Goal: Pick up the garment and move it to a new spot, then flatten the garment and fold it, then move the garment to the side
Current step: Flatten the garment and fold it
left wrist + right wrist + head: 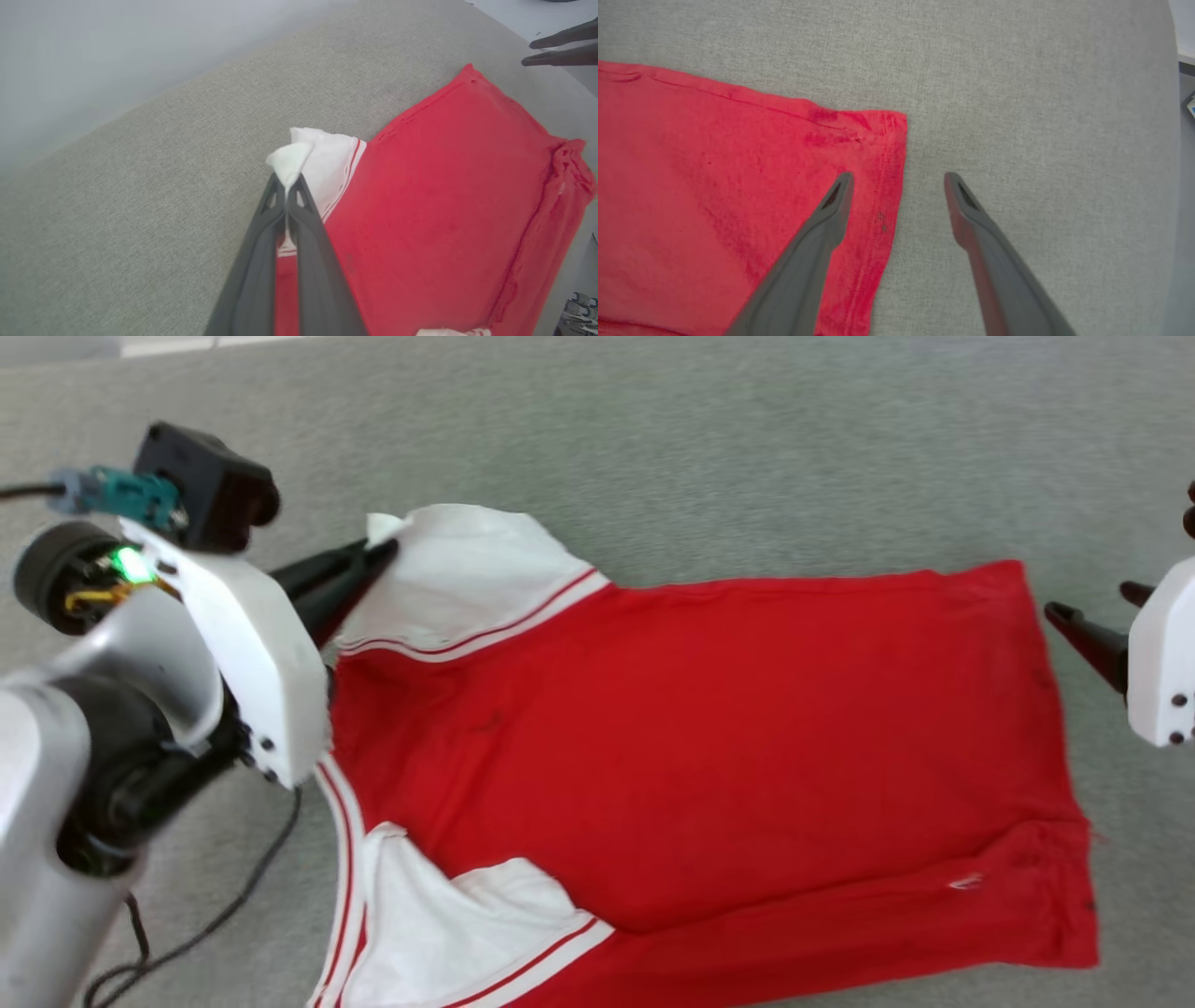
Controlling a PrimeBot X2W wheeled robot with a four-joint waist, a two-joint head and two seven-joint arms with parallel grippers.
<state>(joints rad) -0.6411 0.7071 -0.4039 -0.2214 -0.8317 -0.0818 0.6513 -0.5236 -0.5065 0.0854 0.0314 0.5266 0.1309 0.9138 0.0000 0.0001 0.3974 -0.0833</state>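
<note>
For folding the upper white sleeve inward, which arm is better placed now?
Left, I judge. The left gripper is shut on the tip of that sleeve, while the right gripper hangs open at the opposite hem corner of the garment.

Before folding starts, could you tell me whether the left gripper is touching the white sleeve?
Touching. The left wrist view shows the left gripper shut on the garment's white sleeve, pinching its corner.
</note>
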